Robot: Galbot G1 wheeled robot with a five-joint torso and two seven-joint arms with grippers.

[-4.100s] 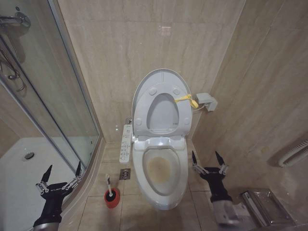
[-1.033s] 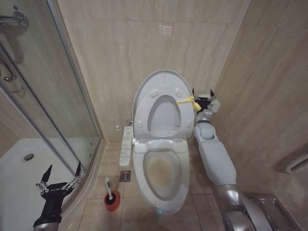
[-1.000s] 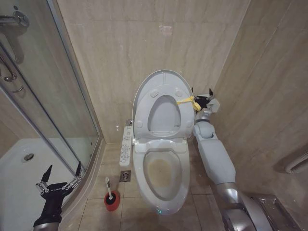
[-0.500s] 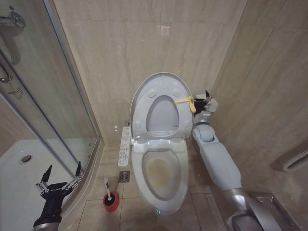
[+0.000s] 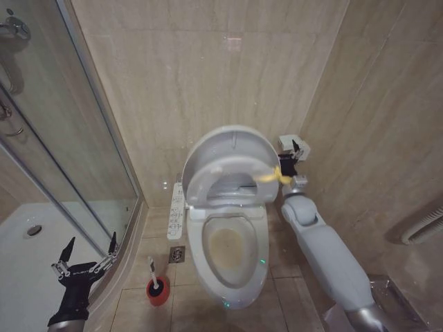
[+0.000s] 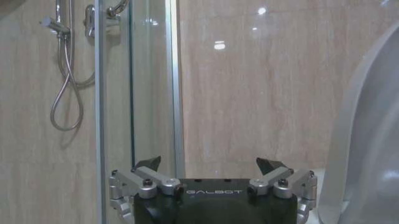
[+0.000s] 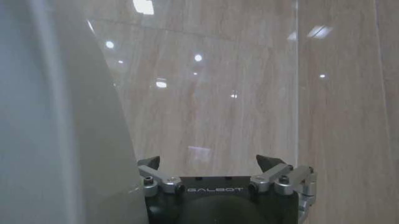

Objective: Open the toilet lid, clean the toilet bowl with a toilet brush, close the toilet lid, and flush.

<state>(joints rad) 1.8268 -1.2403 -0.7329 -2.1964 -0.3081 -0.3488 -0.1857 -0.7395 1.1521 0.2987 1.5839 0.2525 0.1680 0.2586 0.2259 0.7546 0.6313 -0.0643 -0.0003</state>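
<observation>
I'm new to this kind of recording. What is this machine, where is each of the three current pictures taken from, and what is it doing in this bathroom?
This is a wheeled robot with two arms ending in grippers. One picture comes from a camera on its head, looking down; the other two come from cameras on each wrist.

The right gripper, fingers open, is up beside the glossy white oval toilet lid, which tilts forward, half lowered over the stained white ceramic toilet bowl. A yellow strap hangs at the lid's edge near that gripper.

The left gripper hangs open and idle beside the glass shower screen. The white-handled toilet brush stands in its red holder cup on the floor.
</observation>
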